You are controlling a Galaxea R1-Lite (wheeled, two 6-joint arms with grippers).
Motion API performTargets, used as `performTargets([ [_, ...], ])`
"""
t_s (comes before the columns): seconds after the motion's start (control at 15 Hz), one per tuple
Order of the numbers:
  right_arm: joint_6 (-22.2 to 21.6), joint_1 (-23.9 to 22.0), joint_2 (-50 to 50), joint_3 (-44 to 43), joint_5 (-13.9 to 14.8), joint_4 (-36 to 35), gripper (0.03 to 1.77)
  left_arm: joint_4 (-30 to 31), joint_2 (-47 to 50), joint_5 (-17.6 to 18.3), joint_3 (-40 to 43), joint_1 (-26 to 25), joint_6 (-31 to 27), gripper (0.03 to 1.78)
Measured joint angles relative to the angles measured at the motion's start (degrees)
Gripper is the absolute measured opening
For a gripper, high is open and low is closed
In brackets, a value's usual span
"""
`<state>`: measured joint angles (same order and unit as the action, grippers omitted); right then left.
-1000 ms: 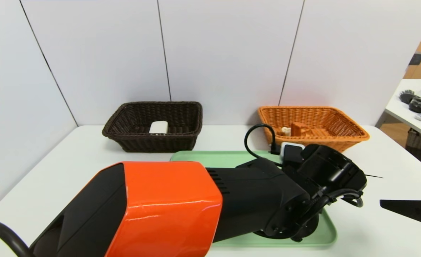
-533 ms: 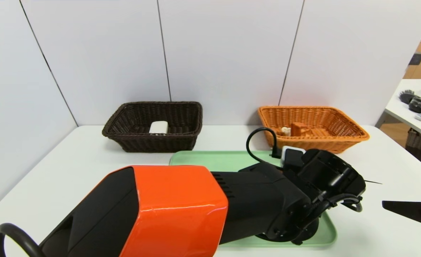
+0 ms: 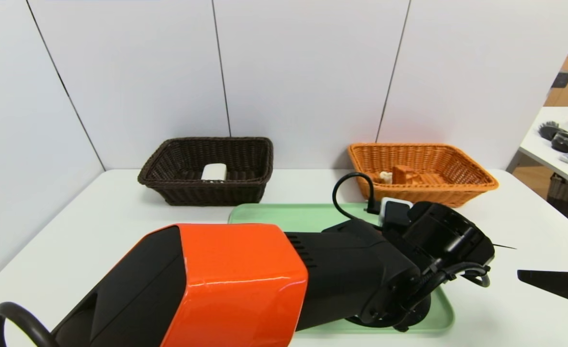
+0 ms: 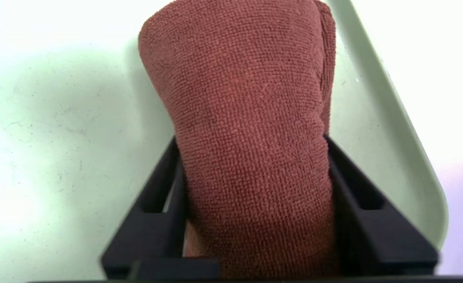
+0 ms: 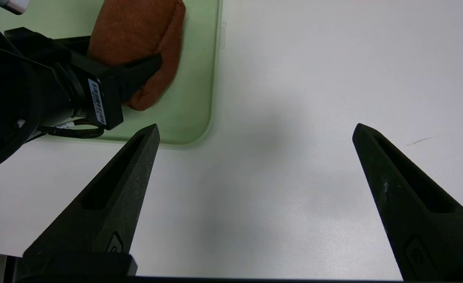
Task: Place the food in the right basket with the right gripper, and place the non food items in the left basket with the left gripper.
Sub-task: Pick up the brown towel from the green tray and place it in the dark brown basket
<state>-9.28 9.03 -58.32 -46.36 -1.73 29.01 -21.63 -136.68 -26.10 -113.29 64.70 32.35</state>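
A rolled brown towel (image 4: pixel 247 98) lies on the green tray (image 3: pixel 288 214), near its right edge. My left gripper (image 4: pixel 251 140) is closing on the towel, one black finger pressing into each side. From the head view my left arm (image 3: pixel 409 250) hides both. The towel (image 5: pixel 137 27) also shows in the right wrist view. My right gripper (image 5: pixel 255 131) hangs open over bare table right of the tray, also seen as (image 3: pixel 553 284). The white block (image 3: pixel 214 172) lies in the dark left basket (image 3: pixel 168 164). The orange food (image 3: pixel 404 174) sits in the tan right basket (image 3: pixel 457 159).
Both baskets stand at the back of the white table against grey wall panels. A black cable loop (image 3: pixel 346 188) rises from my left wrist in front of the right basket. A side table (image 3: pixel 563 159) with small items stands off to the far right.
My left arm dropped a little toward the tray, then held still. My right gripper stayed where it was.
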Motion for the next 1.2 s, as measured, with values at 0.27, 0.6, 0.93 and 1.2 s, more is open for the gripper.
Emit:
performTargets([
  [0.27,-0.01,0.0,0.02,-0.11,0.09,-0.05,1.69,-0.52,0.55,-0.07,0.0,-0.04,0.02,0.51],
  [0.6,0.0,0.0,0.02,0.04,0.05,-0.35,1.69,-4.91,5.36,-1.84,0.33,-2.57,0.13,0.51],
  [0.93,0.16,0.0,-0.39,0.11,-0.46,-0.82,1.69,-11.14,14.49,-1.97,1.94,-9.3,0.05,0.51],
  [1.2,0.29,0.04,-0.57,0.04,-2.1,-0.88,1.69,-16.26,22.76,-1.32,2.38,-18.36,-4.82,0.51],
])
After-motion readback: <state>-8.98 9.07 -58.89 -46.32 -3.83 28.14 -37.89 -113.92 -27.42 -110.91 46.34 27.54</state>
